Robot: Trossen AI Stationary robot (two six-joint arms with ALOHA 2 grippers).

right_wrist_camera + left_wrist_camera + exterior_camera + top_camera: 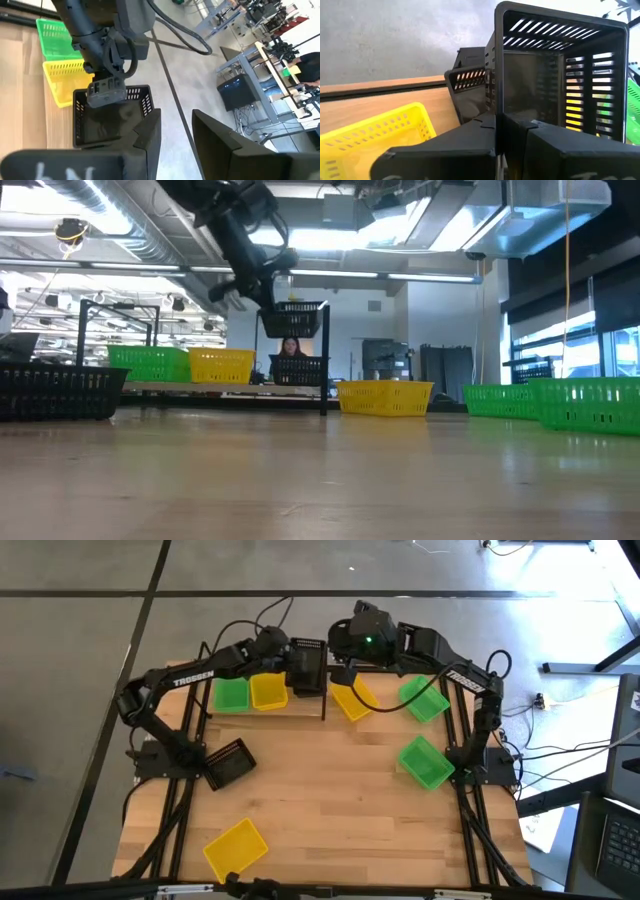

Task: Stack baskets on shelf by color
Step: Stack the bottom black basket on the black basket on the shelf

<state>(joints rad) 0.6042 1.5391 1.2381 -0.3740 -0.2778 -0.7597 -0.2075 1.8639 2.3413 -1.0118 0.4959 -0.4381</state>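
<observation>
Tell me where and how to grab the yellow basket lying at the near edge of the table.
Pinch one long side wall of the yellow basket, coming straight down from above. It sits open side up, turned askew to the table's edge, so the thin rim is exposed; align the pincer across that wall.

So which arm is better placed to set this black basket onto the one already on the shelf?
Left. The left gripper is shut on the raised black basket, directly above the shelved black basket. The right gripper is open, holds nothing and hovers beside them.

Lower black basket (308, 681) mostly hidden under held black basket (293, 319); person (291, 348) behind shelf (225, 388) too small.
</observation>
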